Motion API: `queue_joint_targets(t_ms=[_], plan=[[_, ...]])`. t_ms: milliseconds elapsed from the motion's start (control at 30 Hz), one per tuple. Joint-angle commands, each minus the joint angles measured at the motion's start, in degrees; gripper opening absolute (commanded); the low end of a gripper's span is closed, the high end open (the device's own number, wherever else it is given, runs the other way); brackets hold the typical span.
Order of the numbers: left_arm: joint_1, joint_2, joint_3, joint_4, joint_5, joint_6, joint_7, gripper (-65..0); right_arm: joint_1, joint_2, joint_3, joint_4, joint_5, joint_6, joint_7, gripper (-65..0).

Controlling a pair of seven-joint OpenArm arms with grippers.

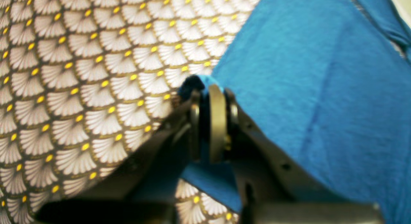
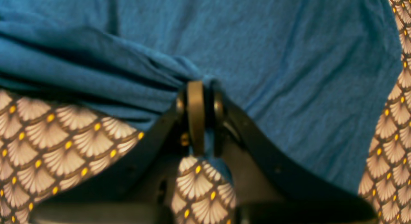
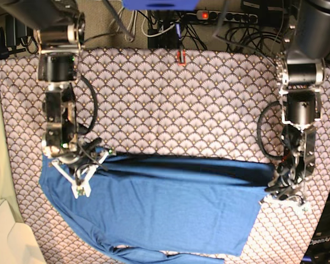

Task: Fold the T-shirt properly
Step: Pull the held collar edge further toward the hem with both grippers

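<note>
The blue T-shirt (image 3: pixel 165 203) lies spread across the near part of the table, its far edge a straight fold line running between the two grippers. At the right in the base view, my left gripper (image 3: pixel 284 195) is shut on a corner of the T-shirt (image 1: pixel 305 89). The left wrist view shows this gripper (image 1: pixel 212 89) pinching a small tuft of blue cloth. At the left in the base view, my right gripper (image 3: pixel 78 186) is also shut on the shirt. In the right wrist view, that gripper (image 2: pixel 199 85) holds bunched folds of the T-shirt (image 2: pixel 273 57) just above the cloth.
A scallop-patterned table cloth (image 3: pixel 181 110) covers the whole table, bare beyond the shirt's far edge. Cables and a power strip (image 3: pixel 231 16) run behind the table's back edge. A pale object (image 3: pixel 5 239) sits off the near left corner.
</note>
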Motion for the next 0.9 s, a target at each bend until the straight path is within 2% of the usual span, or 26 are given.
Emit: queue_joint_targets(t_ms=[0,333,567,800,867], plan=[[-2.8,-0.7,-0.3,0.6,0.1,-0.2,-1.7,-64.5,2.2,0.4,0.2,-0.2,-0.1,0.0,2.1,-65.0],[-3.0,-0.3,-0.3,0.3,0.1,-0.2,-6.5,-64.5,5.3,0.9,0.2,-3.1,-0.1,0.0,3.9,-65.0],[-3.0,-0.2,-0.3,0.3,0.1,-0.2,-6.5,-64.5,6.8,0.9,-2.9,-7.4,-0.1,0.0,7.4,-65.0],[-2.5,-0.2,-0.3,0.8,-0.3,0.2,-5.6,-64.5,6.9,0.9,-3.3,-7.6,-0.1,0.0,7.8,-65.0],[-1.8,-0.2,-0.7,0.8,-0.4,0.2,-3.6,-64.5,6.9,0.9,-3.3,-7.6,-0.1,0.0,7.8,-65.0]])
